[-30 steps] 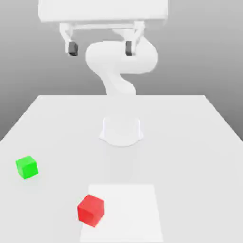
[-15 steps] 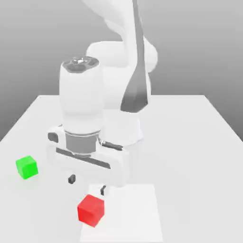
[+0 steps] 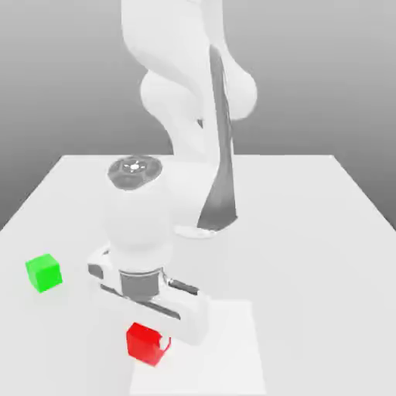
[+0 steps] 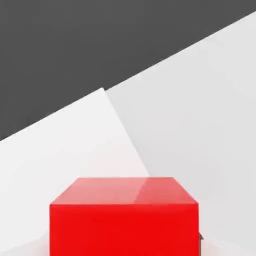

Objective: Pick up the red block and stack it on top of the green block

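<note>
Right now your tool (image 3: 155, 340) sits low in the exterior view, just left of centre, with its white hand body pressed down over the small glossy red cube (image 3: 147, 344). The jaws have come together on that cube: read it as closed on the red block, which lies between the fingers and rests on the paler square patch (image 3: 224, 348) of the white counter (image 3: 309, 232). The hand view agrees, with the red cube (image 4: 124, 220) looming large and square-on at the frame's lower middle.

What the coming move turns on is where the small bright green cube (image 3: 43, 272) lies. It stands at the left edge of the exterior view, higher in the frame than the red one, well apart from it, with bare counter between. So from the tool, the target is leftward and somewhat up-frame.

You have one arm only, so reach is not a choice. My judgement: lift straight first, then carry left, keeping the red cube's faces square to the green one before lowering.
</note>
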You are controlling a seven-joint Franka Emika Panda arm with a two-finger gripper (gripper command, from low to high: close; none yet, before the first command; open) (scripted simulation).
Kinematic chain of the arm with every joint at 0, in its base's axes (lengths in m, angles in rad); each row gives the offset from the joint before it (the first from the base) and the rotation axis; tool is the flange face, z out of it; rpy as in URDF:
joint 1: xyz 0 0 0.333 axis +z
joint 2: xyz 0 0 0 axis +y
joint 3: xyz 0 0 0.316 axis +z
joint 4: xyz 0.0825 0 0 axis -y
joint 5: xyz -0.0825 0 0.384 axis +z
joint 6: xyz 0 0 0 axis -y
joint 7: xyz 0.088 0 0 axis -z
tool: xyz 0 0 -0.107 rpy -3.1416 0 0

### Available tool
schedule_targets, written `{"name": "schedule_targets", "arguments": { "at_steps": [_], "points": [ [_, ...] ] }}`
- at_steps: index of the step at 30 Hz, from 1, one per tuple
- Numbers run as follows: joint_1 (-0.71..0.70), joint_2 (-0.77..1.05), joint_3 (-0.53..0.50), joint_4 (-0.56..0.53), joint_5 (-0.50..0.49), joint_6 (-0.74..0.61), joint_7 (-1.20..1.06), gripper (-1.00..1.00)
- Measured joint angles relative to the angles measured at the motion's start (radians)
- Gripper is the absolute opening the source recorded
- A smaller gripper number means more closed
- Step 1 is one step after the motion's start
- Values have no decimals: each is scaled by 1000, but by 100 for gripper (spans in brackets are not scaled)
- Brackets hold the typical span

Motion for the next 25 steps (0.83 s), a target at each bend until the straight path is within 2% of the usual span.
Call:
{"name": "schedule_targets", "arguments": {
  "at_steps": [3,15,18,21,22,25],
  "points": [
    [-34,-82,-32,-21,-6,-61,-21,-100],
    [-460,-274,-271,-136,-64,-135,-225,-100],
    [-475,-222,-290,-144,-25,-77,-277,-100],
    [-492,-117,-257,-141,60,20,-341,-100],
    [-503,-82,-238,-139,91,52,-363,100],
    [-503,-82,-238,-139,91,52,-363,100]
  ]
}}
